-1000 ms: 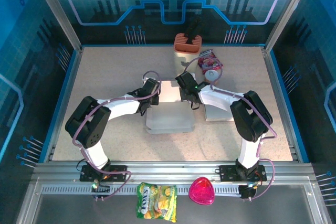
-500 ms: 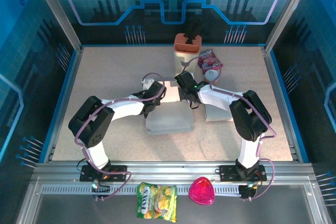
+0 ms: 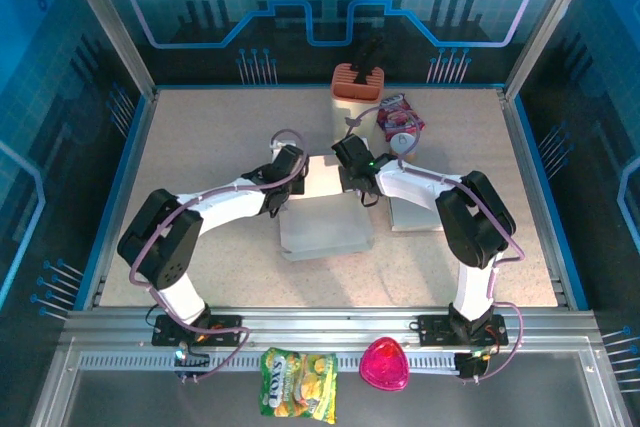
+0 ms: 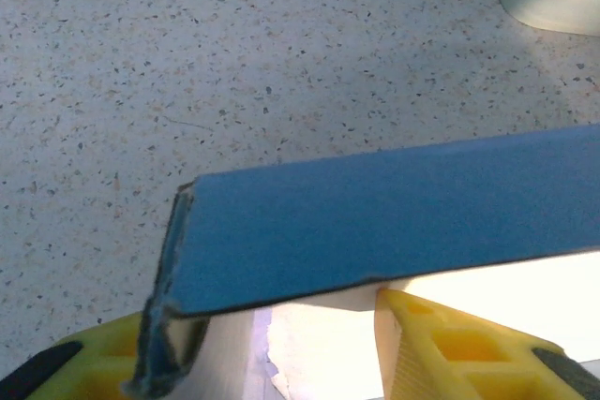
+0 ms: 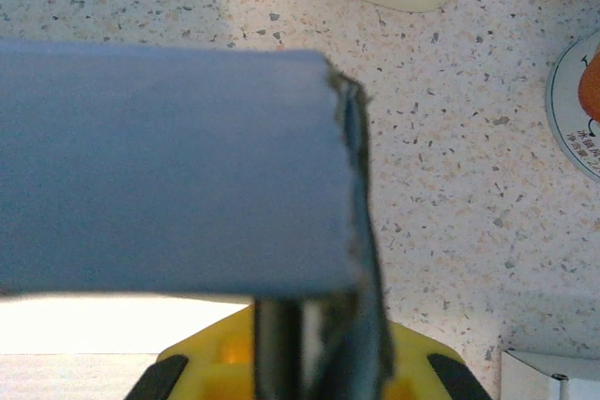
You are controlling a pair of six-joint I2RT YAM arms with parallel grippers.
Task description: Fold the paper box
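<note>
On a speckled table (image 3: 200, 137), the left gripper (image 3: 286, 171) has its jaws spread wide at the left end of the raised blue flap (image 4: 375, 222) of the paper box (image 3: 325, 225). The box lies at the table's middle. The right gripper (image 3: 352, 169) has its jaws pinched on the flap's right edge.

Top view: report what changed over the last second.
The left pincer swung right along the far flap of the box, then came back left to about where it began. The box turned a little, and its near panel now sits slightly askew. The right pincer kept its place at the flap's right end.
</note>
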